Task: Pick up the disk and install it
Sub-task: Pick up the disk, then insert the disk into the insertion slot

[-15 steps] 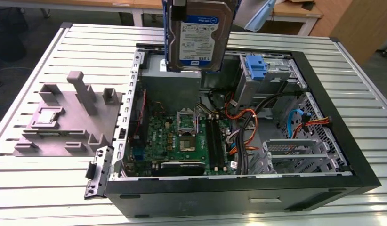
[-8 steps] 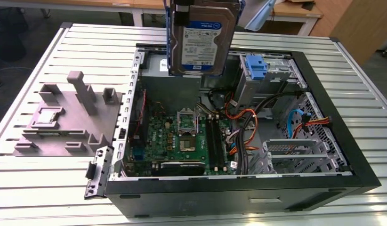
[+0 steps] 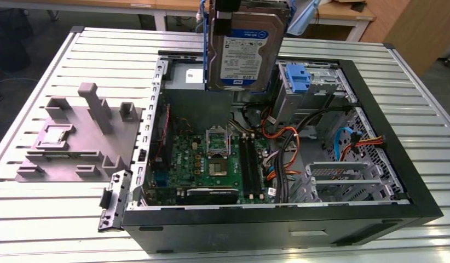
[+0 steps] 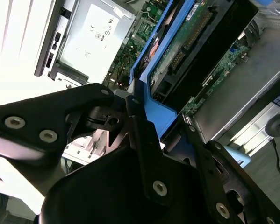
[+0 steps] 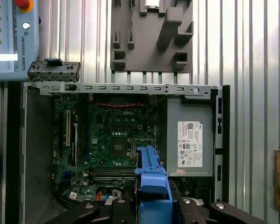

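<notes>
Your slatted metal desk (image 3: pixel 50 219) carries the open computer case (image 3: pixel 283 220), which lies on its side and covers the middle of the desk and most of the exterior view's right, short of the edge. The case's black wall sits along the near edge. Inside, you can see the green motherboard (image 3: pixel 203 159) on the case floor, with orange and black cables just beside it. The silver power supply (image 5: pixel 186 135) sits in one corner of the case. A grey moulded fixture (image 3: pixel 71 142) with upright posts lies at the desk's edge on the exterior view's left, close to the case.

The disk (image 3: pixel 246 49) hangs upright in the air over the far part of the case. Its label faces the exterior camera, and it is near the drive cage that holds a blue bracket (image 3: pixel 299 76). Your gripper (image 5: pixel 154 205) is clamped on the disk's blue frame from both sides, and the disk touches nothing else.
</notes>
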Available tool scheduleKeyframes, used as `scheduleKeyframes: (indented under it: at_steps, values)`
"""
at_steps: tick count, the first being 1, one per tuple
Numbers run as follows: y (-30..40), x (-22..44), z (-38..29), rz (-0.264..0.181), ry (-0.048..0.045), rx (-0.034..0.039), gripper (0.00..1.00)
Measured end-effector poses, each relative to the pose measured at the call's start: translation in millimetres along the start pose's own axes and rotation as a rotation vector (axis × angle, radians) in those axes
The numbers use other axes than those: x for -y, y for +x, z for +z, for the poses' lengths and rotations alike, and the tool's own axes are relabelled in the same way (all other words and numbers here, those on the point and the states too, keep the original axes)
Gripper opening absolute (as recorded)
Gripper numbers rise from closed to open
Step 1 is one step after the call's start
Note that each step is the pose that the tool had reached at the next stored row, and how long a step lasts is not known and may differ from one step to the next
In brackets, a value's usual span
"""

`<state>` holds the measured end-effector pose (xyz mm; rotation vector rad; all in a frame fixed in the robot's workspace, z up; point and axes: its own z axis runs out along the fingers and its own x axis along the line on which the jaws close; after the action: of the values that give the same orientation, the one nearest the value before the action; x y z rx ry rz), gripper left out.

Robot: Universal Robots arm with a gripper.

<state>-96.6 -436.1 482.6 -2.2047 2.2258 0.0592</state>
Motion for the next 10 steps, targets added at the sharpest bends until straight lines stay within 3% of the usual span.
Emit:
scheduleKeyframes:
  at_steps: [10]
  values:
    - [0.0,0.0,0.0,0.002,0.0,-0.0001,0.37]
